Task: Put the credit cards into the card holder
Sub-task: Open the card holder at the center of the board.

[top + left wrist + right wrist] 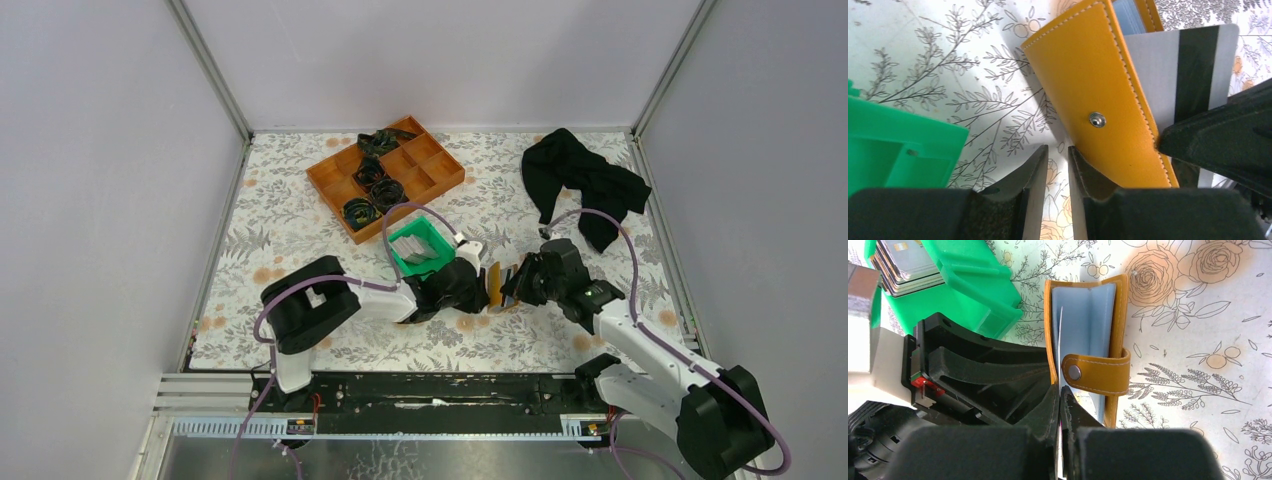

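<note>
The right hand [1060, 396] is pinched shut on a credit card [1153, 75], grey-white with a dark stripe. The card is held edge-on just ahead of the fingertips and points into the open card holder [1083, 315]. The orange-tan holder stands on edge between the two hands, its pale blue inside facing the right hand and its snap tab lying across. The left hand [1057, 162] sits against the outer cover, fingers narrowly parted with only bench between them. The card looks light, stiff and slick, best held by its rear end. The holder looks soft and likely to flop, so bracing its cover suits. Beyond the left hand, a green bin [973, 290] holds more credit cards [903, 262]. Farther across the flower-printed bench [1198, 340] lie an orange tray [437, 172] and a black cloth [585, 185], within pale walls [100, 150].
</note>
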